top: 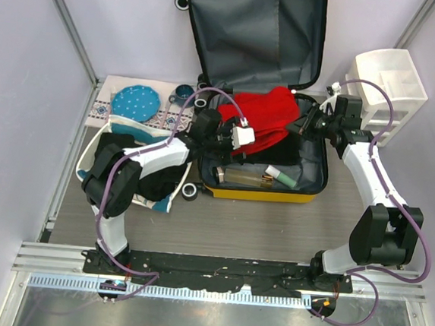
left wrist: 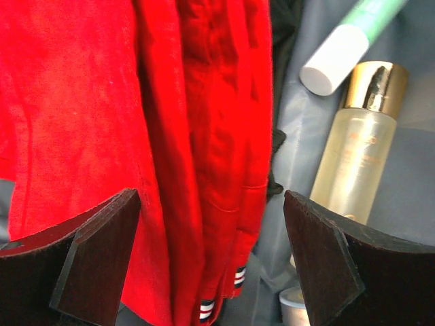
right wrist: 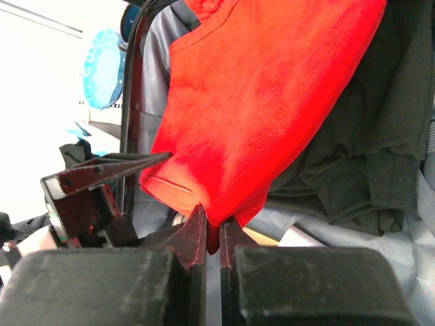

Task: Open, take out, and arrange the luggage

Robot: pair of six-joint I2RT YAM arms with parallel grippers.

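Note:
The yellow luggage [top: 260,195] lies open in the middle of the table, its grey-lined lid [top: 260,29] standing up at the back. Inside, a red garment [top: 263,117] lies over a black garment [right wrist: 380,149]. A clear bottle with a gold cap [left wrist: 357,149] and a green tube with a white cap [left wrist: 336,58] lie beside them. My left gripper [left wrist: 212,200] hangs open just above the red garment [left wrist: 102,102], holding nothing. My right gripper [right wrist: 213,217] is shut on a pinched edge of the red garment [right wrist: 272,88], at the luggage's right side [top: 306,129].
A white drawer unit [top: 384,90] stands at the back right. At the left, a blue plate [top: 135,102] and a dark cup [top: 184,93] rest on a patterned mat, and a white tray [top: 88,159] sits under my left arm. One of the luggage's wheels is at its front left corner.

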